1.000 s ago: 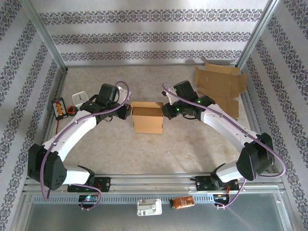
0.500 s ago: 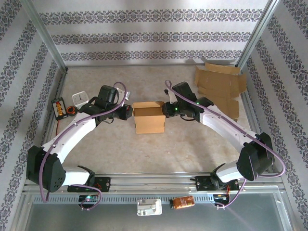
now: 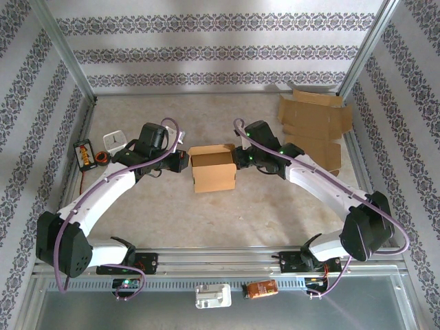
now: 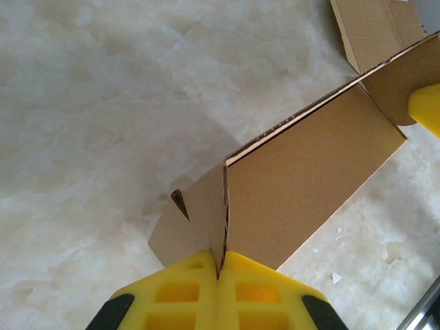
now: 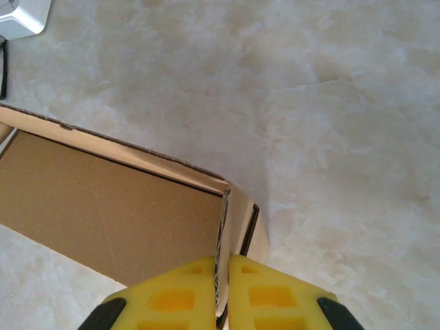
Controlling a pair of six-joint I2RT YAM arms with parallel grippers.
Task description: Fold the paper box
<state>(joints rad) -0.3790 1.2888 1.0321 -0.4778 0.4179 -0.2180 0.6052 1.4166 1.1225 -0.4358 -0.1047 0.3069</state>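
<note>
Two grippers, one at each end: left gripper (image 4: pixel 218 265) pinches the left end wall of the paper box (image 3: pixel 213 168), right gripper (image 5: pixel 221 271) pinches the right. Box sits mid table (image 3: pixel 206 220), long axis running gripper to gripper; arms equally near.

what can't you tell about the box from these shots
- Top external: the box underside is hidden by the box itself.
- Left wrist: the box's far end is cut by the right edge; the left gripper covers the pinched corner.
- Right wrist: the right gripper covers its pinched wall; a white object is cut by the corner.
</note>
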